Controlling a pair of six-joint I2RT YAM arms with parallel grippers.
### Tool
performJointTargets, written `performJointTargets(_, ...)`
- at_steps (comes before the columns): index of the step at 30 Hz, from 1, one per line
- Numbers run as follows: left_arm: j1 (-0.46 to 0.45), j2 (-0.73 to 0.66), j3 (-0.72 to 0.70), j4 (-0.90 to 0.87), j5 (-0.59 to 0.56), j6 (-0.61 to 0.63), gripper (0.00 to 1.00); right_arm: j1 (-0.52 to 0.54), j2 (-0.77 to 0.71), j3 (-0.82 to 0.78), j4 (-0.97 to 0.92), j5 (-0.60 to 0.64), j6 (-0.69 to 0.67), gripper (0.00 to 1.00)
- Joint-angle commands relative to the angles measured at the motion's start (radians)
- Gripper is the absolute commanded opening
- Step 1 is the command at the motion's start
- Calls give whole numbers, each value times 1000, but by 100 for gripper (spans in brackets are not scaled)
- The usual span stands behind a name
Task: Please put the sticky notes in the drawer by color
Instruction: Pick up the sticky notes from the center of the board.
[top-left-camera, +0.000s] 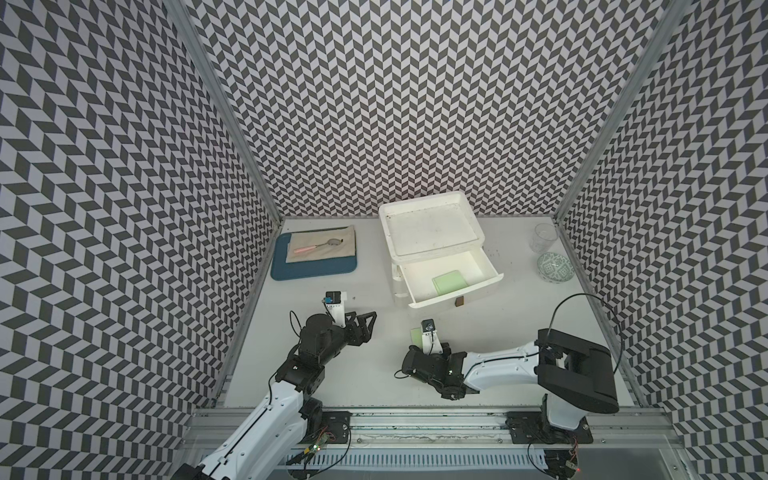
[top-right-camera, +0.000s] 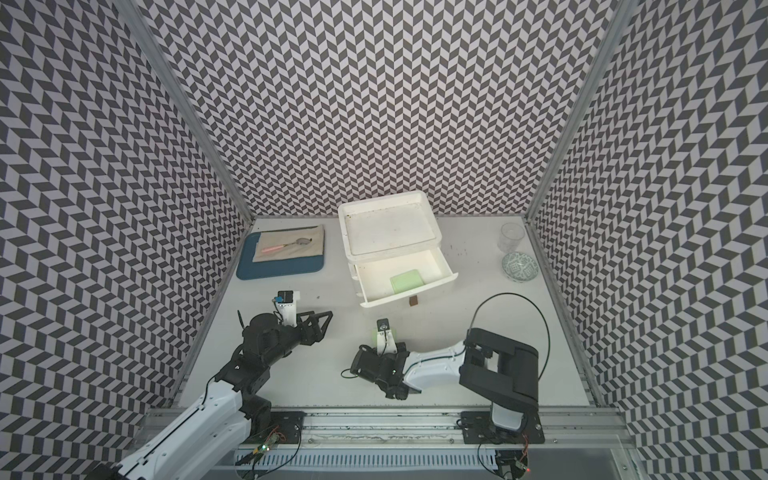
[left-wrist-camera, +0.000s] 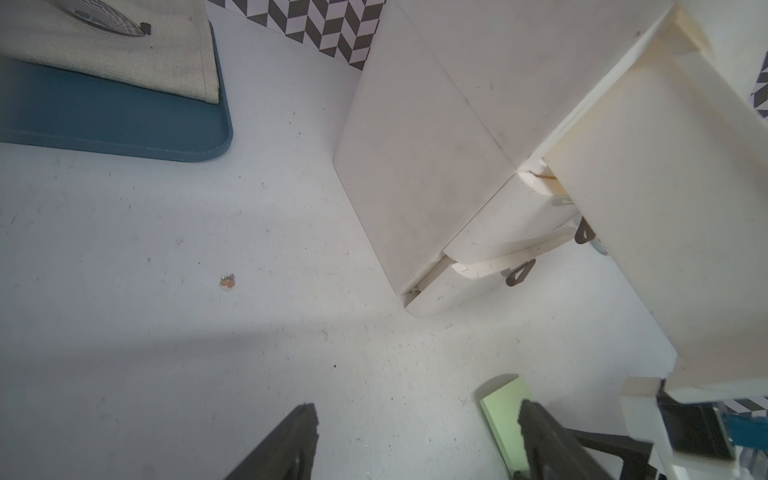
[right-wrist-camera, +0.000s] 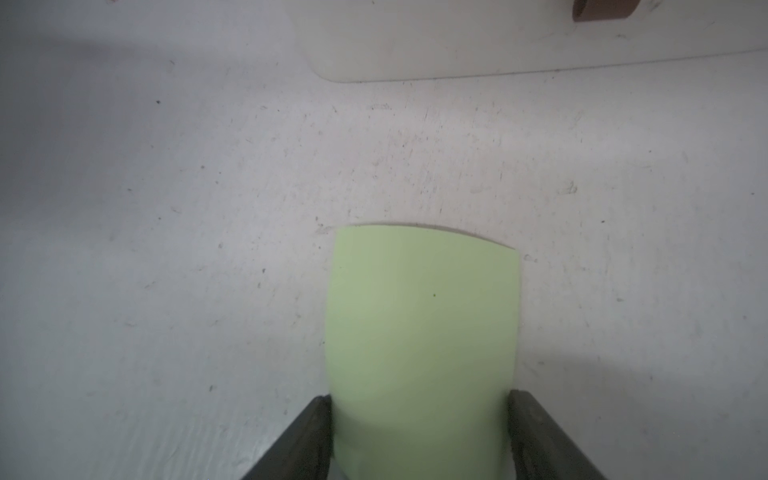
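Note:
A light green sticky note (right-wrist-camera: 424, 316) lies on the white table in front of the drawer, bowed between the fingers of my right gripper (right-wrist-camera: 419, 399), which is shut on its two side edges. In both top views only a corner of this note (top-left-camera: 414, 335) (top-right-camera: 392, 332) shows beside the wrist. The white three-drawer unit (top-left-camera: 436, 251) has its top drawer pulled out, and a green sticky note (top-left-camera: 448, 281) rests inside. My left gripper (top-left-camera: 371, 324) hangs open over bare table to the left of the drawer, with nothing in it (left-wrist-camera: 415, 409).
A blue tray (top-left-camera: 313, 272) with a beige cloth and a pink-handled spoon sits at the back left. A clear glass (top-left-camera: 544, 237) and a patterned dish (top-left-camera: 555, 268) stand at the back right. The open drawer's brown handle (top-left-camera: 459, 301) juts toward the arms.

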Motion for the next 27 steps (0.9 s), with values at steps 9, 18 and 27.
performJointTargets(9,2,-45,-34,-4,206,-145,80,125,-217,-58,-95,-29,-26,69)
performJointTargets(18,-45,-201,-45,-33,326,-315,80,166,-456,-77,-126,-29,-61,68)
performJointTargets(27,-51,-98,247,-130,471,-381,78,184,-590,6,-65,-26,-114,69)
